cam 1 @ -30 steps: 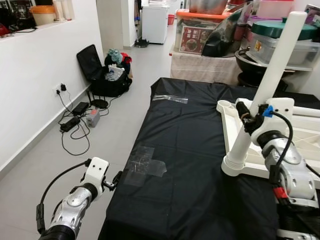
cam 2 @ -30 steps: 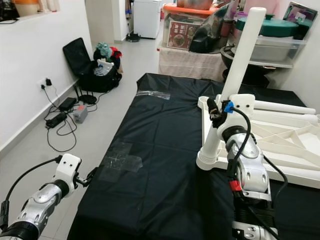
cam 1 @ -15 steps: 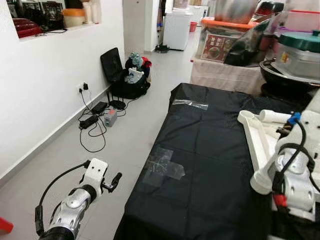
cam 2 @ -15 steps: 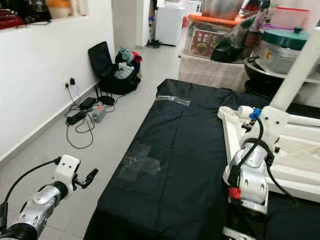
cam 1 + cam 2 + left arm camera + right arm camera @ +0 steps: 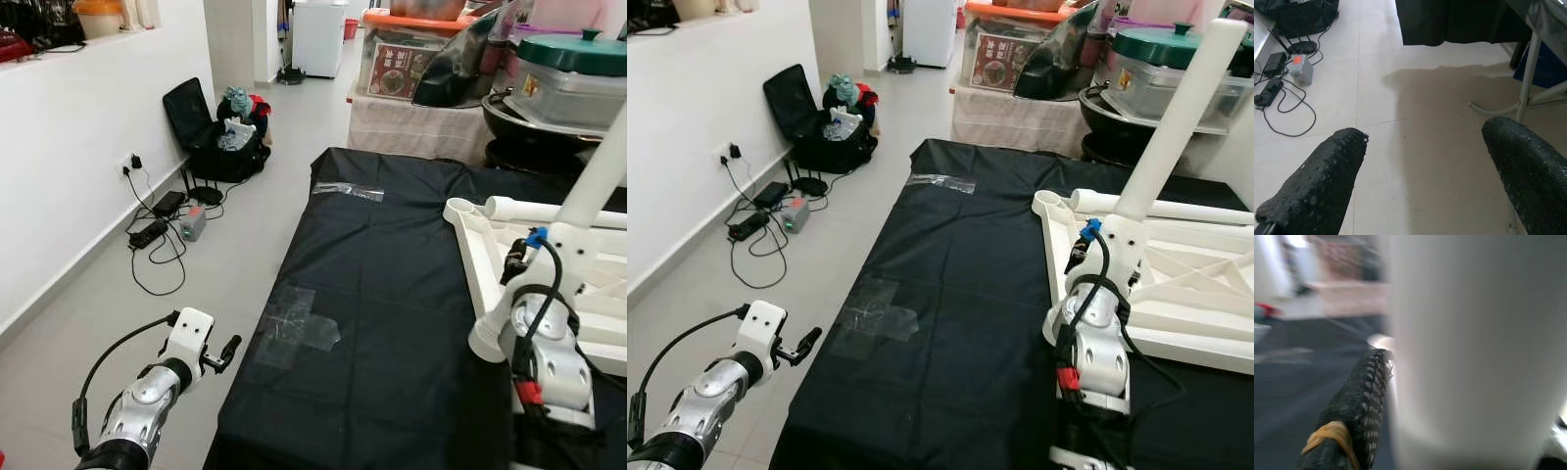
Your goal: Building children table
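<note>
— Pale floor tiles [image 5: 245, 157] run along our left beside a white wall [image 5: 69, 147], and a black cloth [image 5: 382, 284] covers the low work surface ahead of us. What do we have on it?

— We have the white children's table frame [image 5: 1176, 294] lying upside down at the cloth's right side, with one white table leg [image 5: 1176, 117] standing up from its near corner, tilted a little. A second white tube lies along the frame's far edge.

— And our right gripper [image 5: 1107, 257]?

— We hold it against that standing leg, low down near the corner socket. In the right wrist view one black finger [image 5: 1359, 401] lies flat against the leg's white surface, so we are clasping the leg.

— Our left gripper [image 5: 223, 354]?

— We keep it low on the left, off the edge of the cloth and over the floor. Its fingers [image 5: 1317, 186] are spread wide with nothing between them.

— Anything else around us?

— Clear tape patches [image 5: 299, 321] stick to the cloth near our side. By the wall, a power strip and cables [image 5: 157, 235] lie on the floor, and an open black suitcase [image 5: 211, 132] with clothes sits farther back. Storage boxes and pots [image 5: 549, 83] stand beyond the cloth.
</note>
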Tool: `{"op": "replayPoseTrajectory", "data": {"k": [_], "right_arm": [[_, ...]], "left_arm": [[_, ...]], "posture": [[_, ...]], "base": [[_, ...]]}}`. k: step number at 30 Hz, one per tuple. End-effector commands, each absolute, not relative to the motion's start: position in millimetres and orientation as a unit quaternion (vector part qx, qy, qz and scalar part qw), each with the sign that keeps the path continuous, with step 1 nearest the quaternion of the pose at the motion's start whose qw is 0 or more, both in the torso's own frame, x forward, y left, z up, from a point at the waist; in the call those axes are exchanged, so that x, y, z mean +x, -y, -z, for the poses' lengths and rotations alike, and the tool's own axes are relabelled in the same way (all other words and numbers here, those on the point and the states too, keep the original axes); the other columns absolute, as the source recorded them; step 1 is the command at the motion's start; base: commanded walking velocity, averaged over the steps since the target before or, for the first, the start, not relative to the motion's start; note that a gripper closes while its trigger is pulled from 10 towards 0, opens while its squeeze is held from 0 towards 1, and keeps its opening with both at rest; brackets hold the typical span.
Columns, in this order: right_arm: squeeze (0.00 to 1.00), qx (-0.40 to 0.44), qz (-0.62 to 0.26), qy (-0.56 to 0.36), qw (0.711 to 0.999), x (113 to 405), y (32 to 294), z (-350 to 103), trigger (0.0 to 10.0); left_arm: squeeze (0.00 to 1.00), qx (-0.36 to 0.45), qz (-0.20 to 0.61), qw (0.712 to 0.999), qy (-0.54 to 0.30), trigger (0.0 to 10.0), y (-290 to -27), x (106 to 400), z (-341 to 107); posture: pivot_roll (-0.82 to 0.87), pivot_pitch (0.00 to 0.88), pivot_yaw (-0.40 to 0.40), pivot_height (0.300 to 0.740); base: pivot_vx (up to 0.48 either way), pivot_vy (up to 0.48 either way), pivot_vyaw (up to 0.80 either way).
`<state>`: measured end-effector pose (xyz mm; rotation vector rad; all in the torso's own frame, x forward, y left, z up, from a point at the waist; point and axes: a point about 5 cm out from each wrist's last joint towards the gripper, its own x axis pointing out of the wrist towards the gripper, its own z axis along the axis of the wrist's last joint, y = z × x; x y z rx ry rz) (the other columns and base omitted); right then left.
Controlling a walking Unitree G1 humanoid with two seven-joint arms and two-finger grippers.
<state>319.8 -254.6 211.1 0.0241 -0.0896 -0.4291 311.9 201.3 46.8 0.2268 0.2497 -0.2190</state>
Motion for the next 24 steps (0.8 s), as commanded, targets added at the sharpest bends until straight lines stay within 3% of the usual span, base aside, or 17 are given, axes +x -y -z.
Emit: {"op": "replayPoseTrajectory", "data": {"k": [1, 7, 8, 9, 10, 11, 12, 13, 15, 17, 18, 20, 21, 23, 24], "right_arm": [[0.0, 0.019, 0.156, 0.068, 0.985, 325.6, 249.9, -219.3, 10.0], [0.0, 0.012, 0.069, 0.074, 0.995, 330.1, 250.9, -219.9, 10.0], [0.0, 0.01, 0.064, 0.073, 0.995, 330.3, 252.0, -219.3, 8.5], [0.0, 0.01, 0.064, 0.073, 0.995, 330.3, 252.0, -219.3, 8.5], [0.0, 0.013, 0.061, 0.069, 0.996, 330.8, 253.0, -217.7, 2.9], [0.0, 0.013, 0.061, 0.069, 0.996, 330.8, 253.0, -217.7, 2.9], [0.0, 0.011, 0.07, 0.063, 0.995, 330.5, 255.3, -214.7, 0.0], [0.0, 0.011, 0.07, 0.063, 0.995, 330.5, 255.3, -214.7, 0.0], [0.0, -0.012, 0.171, 0.016, 0.985, 328.3, 277.4, -200.7, 0.0], [0.0, -0.012, 0.171, 0.016, 0.985, 328.3, 277.4, -200.7, 0.0], [0.0, -0.02, 0.247, -0.009, 0.969, 324.3, 294.1, -194.0, 0.0], [0.0, -0.02, 0.247, -0.009, 0.969, 324.3, 294.1, -194.0, 0.0], [0.0, 0.021, 0.344, -0.041, 0.938, 314.2, 312.3, -185.2, 0.0], [0.0, 0.021, 0.344, -0.041, 0.938, 314.2, 312.3, -185.2, 0.0], [0.0, 0.027, 0.399, -0.048, 0.915, 303.7, 314.9, -183.3, 0.0]], "left_arm": [[0.0, 0.118, 0.111, 0.978, -0.132, 10.0, -200.6, 309.3, -42.4], [0.0, 0.119, 0.111, 0.978, -0.129, 10.0, -201.3, 310.6, -44.4], [0.0, 0.119, 0.111, 0.978, -0.129, 10.0, -201.6, 310.5, -44.4], [0.0, 0.119, 0.111, 0.978, -0.129, 10.0, -201.6, 310.5, -44.4], [0.0, 0.119, 0.111, 0.978, -0.129, 10.0, -201.7, 310.4, -44.2], [0.0, 0.119, 0.111, 0.978, -0.129, 10.0, -201.7, 310.4, -44.2], [0.0, 0.119, 0.111, 0.978, -0.13, 10.0, -201.4, 310.1, -43.9], [0.0, 0.119, 0.111, 0.978, -0.13, 10.0, -201.4, 310.1, -43.9], [0.0, 0.119, 0.112, 0.978, -0.13, 10.0, -200.7, 309.6, -43.3], [0.0, 0.119, 0.112, 0.978, -0.13, 10.0, -200.7, 309.6, -43.3], [0.0, 0.119, 0.112, 0.978, -0.13, 10.0, -200.7, 309.4, -43.1], [0.0, 0.119, 0.112, 0.978, -0.13, 10.0, -200.7, 309.4, -43.1], [0.0, 0.12, 0.112, 0.978, -0.131, 10.0, -201.4, 308.9, -42.7], [0.0, 0.12, 0.112, 0.978, -0.131, 10.0, -201.4, 308.9, -42.7], [0.0, 0.12, 0.111, 0.978, -0.131, 10.0, -202.3, 308.6, -42.6]], "posture": [[0.04, 0.0, -0.062, 0.74], [0.05, 0.0, -0.066, 0.74], [0.04, 0.0, -0.064, 0.74], [0.04, 0.0, -0.064, 0.74], [0.04, 0.0, -0.064, 0.74], [0.04, 0.0, -0.064, 0.74], [0.04, 0.0, -0.063, 0.74], [0.04, 0.0, -0.063, 0.74], [0.05, 0.0, -0.064, 0.74], [0.05, 0.0, -0.064, 0.74], [0.05, 0.0, -0.064, 0.74], [0.05, 0.0, -0.064, 0.74], [0.05, 0.0, -0.064, 0.74], [0.05, 0.0, -0.064, 0.74], [0.04, 0.0, -0.061, 0.74]], "base": [[0.0, 0.0, 0.0], [0.0, 0.0, 0.0], [0.0, 0.0, 0.0], [0.0, 0.0, 0.0], [0.0, 0.0, 0.0], [0.0, 0.0, 0.0], [0.0, 0.0, 0.0], [0.0, 0.0, 0.0], [0.0, 0.0, 0.0], [0.0, 0.0, 0.0], [0.0, 0.0, 0.0], [0.0, 0.0, 0.0], [0.0, 0.0, 0.0], [0.0, 0.0, 0.0], [0.0, 0.0, 0.0]]}}
